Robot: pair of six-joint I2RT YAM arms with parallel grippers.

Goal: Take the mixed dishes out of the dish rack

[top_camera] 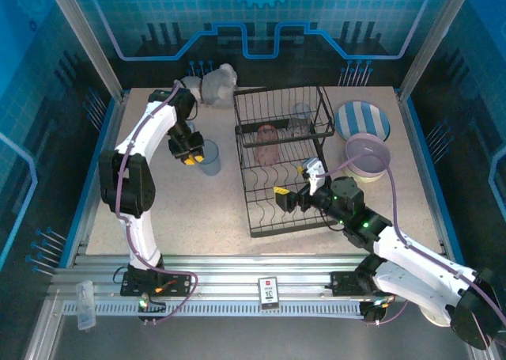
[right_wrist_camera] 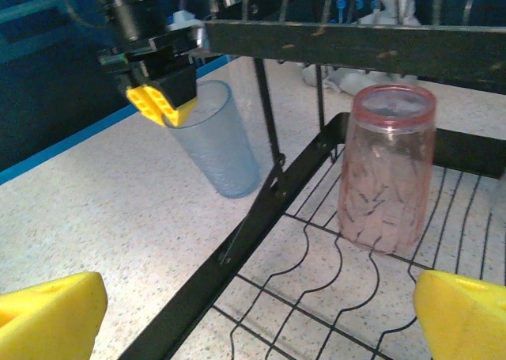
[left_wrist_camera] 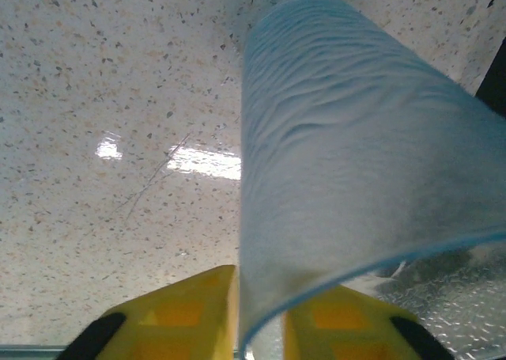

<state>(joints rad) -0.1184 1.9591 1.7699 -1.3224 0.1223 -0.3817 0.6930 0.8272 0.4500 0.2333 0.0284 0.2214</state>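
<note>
Tabletop [top_camera: 158, 217] holds striped plate [top_camera: 363, 121], lavender bowl [top_camera: 368, 156], blue-grey tumbler [top_camera: 209, 157]; left gripper [left_wrist_camera: 265, 297] narrowly astride its rim, grip unclear; right gripper [right_wrist_camera: 261, 312] wide; pink tumbler [right_wrist_camera: 387, 170] in dish rack [right_wrist_camera: 348, 47].

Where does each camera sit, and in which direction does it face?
Top external: above and behind the arm bases, facing down onto the table; both whole arms show, the dish rack mid-table.
Left wrist: on the left arm, facing down at the blue tumbler and the table; the left gripper shows, astride its rim.
Right wrist: low at the rack, facing left across it to the pink tumbler; the right gripper shows open.
Shared: both wrist views hold the blue tumbler.
</note>
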